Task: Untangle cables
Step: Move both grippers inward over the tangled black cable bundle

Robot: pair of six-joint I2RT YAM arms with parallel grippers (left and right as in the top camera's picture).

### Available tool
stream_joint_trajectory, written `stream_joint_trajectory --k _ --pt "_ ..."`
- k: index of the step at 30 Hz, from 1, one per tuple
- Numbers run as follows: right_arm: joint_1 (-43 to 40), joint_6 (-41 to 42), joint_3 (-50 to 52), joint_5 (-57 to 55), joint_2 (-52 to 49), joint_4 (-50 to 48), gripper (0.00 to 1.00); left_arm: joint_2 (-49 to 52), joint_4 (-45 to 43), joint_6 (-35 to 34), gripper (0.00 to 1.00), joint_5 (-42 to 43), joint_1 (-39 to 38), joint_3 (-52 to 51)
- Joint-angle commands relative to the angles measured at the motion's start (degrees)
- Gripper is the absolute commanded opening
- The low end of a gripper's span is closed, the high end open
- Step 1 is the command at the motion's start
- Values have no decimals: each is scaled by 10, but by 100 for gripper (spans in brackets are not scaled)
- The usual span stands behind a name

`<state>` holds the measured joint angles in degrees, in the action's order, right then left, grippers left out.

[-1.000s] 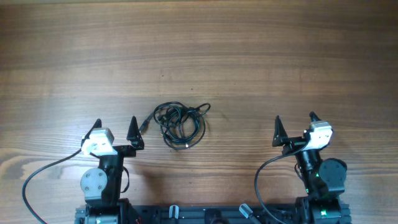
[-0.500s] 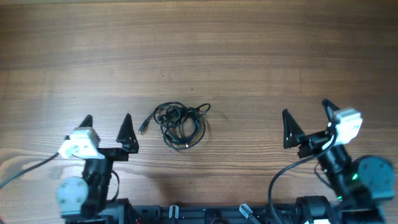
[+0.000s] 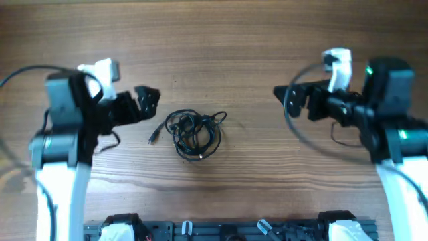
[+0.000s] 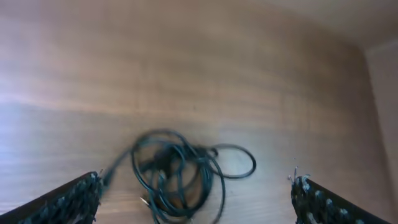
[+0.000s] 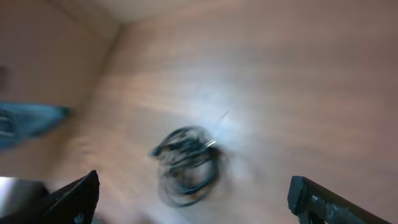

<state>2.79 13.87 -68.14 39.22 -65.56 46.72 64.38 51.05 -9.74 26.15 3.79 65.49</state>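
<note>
The cables [image 3: 192,134] lie as one tangled clump of thin black loops on the wooden table, a small plug end [image 3: 153,137] sticking out to the left. My left gripper [image 3: 142,102] hovers up and left of the clump, open, holding nothing. My right gripper [image 3: 294,100] hovers well to the right of it, also open and holding nothing. The left wrist view has the cables [image 4: 180,177] low between the spread fingers of the left gripper [image 4: 196,188]. The right wrist view is blurred, with the cables [image 5: 186,165] below the wide right gripper [image 5: 194,185].
The wooden table [image 3: 221,47] stretches on all sides of the clump. Each arm trails a thicker black wire, one on the left [image 3: 20,72] and one on the right [image 3: 294,124]. The arm bases sit along the front edge [image 3: 221,231].
Both arms have risen from the front edge and swung forward, level with the clump on either side. The cables have not moved. Both grippers stayed open.
</note>
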Motion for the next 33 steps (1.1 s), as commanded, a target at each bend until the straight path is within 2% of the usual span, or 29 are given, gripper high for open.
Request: stream_joint_trajectory --k 1,3,4,5,6,7,10,15,16,20,24,27,33 --pt "4 116 -10 122 -71 1 91 85 5 -2 91 72 -2 9" --pt "20 115 -7 132 -108 3 82 127 10 -2 59 101 -2 8" --pt "33 109 -7 129 -127 3 78 149 14 -2 31 105 -4 8" --pt "44 110 -7 121 -141 2 73 165 16 -1 13 103 -6 8" --pt "65 123 -7 94 -163 1 68 190 20 -1 4 103 -12 8" --pt "82 134 -7 69 -178 1 68 205 22 3 4 102 -18 8" --pt "128 176 -7 -1 -214 0 68 233 22 3 13 53 -41 8" --pt "220 277 -7 -104 -276 -46 68 247 26 -42 43 -110 -106 6" --pt "232 291 -7 -119 -284 -54 68 247 24 -50 45 -121 -114 2" --pt "271 339 -7 -164 -318 -84 68 247 15 -60 51 -126 -137 -19" --pt "288 346 -7 -170 -345 -115 68 247 -17 -62 54 -125 -145 -54" --pt "288 347 -7 -192 -358 -122 61 247 -51 -90 57 -125 -145 -85" --pt "288 368 3 -206 -364 -148 55 247 -111 -103 57 -125 -153 -140"
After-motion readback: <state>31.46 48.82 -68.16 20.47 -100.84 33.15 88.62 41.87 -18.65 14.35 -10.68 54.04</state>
